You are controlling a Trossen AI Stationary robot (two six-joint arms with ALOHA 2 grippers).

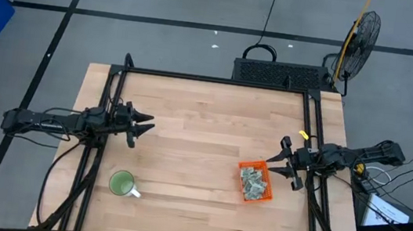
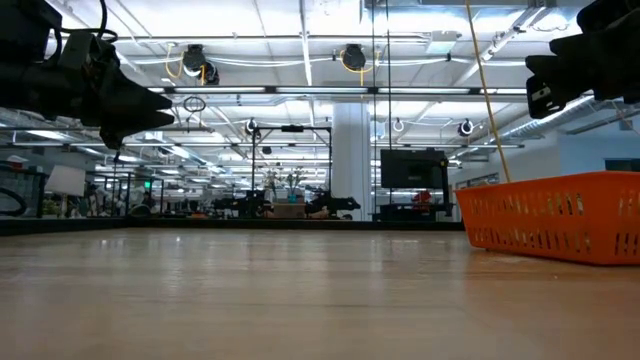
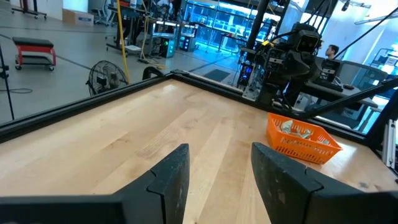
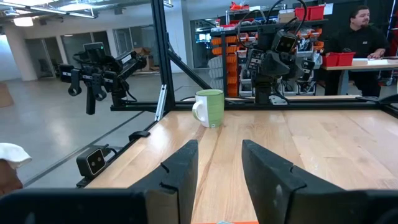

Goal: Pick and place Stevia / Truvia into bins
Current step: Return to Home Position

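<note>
The bin, a shallow orange tray point(image 1: 251, 166), stands on the wooden table at the right. Pale green and white Stevia / Truvia sachets point(image 1: 255, 185) lie piled inside it; they also show in the left wrist view point(image 3: 297, 129). My right gripper point(image 1: 276, 162) hovers open just beside the tray's far right corner, level, with nothing between its fingers point(image 4: 186, 163). At the table's left side my left gripper point(image 1: 146, 126) hangs open and level above the wood, pointing toward the tray point(image 3: 303, 144), and is also empty.
A green mug point(image 1: 122, 183) stands on the table near the left front, also in the right wrist view point(image 4: 209, 107). A black frame rail point(image 1: 219, 81) runs round the table. Bare wood lies between the two arms. A person sits at a desk beyond the table point(image 4: 364, 28).
</note>
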